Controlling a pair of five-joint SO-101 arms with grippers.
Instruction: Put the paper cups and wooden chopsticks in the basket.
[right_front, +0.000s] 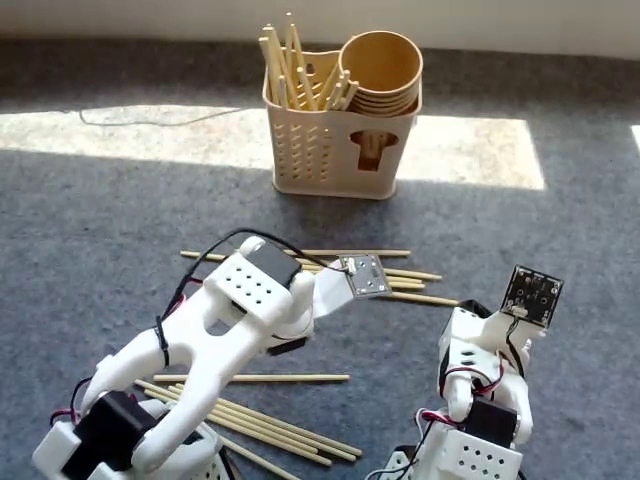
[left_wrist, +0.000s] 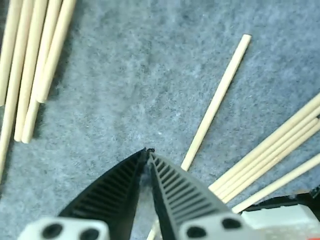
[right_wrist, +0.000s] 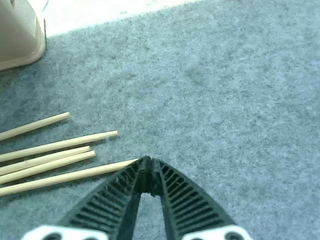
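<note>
The beige basket (right_front: 335, 150) stands at the back, with several wooden chopsticks (right_front: 290, 65) and stacked paper cups (right_front: 382, 70) inside. More chopsticks (right_front: 395, 275) lie on the carpet in the middle, a single chopstick (right_front: 265, 378) lies nearer, and a bundle (right_front: 270, 425) lies at the front. My left gripper (left_wrist: 148, 151) is shut and holds nothing, just above the carpet beside a lone chopstick (left_wrist: 217, 100) that runs under its jaw. My right gripper (right_wrist: 148, 161) is shut and holds nothing, its tip next to the end of one chopstick (right_wrist: 65, 177).
Grey carpet covers the floor, with a sunlit band (right_front: 470, 150) behind the basket. The left arm (right_front: 240, 310) reaches over the middle, and the right arm (right_front: 490, 380) sits at the front right. A basket corner (right_wrist: 20, 35) shows in the right wrist view.
</note>
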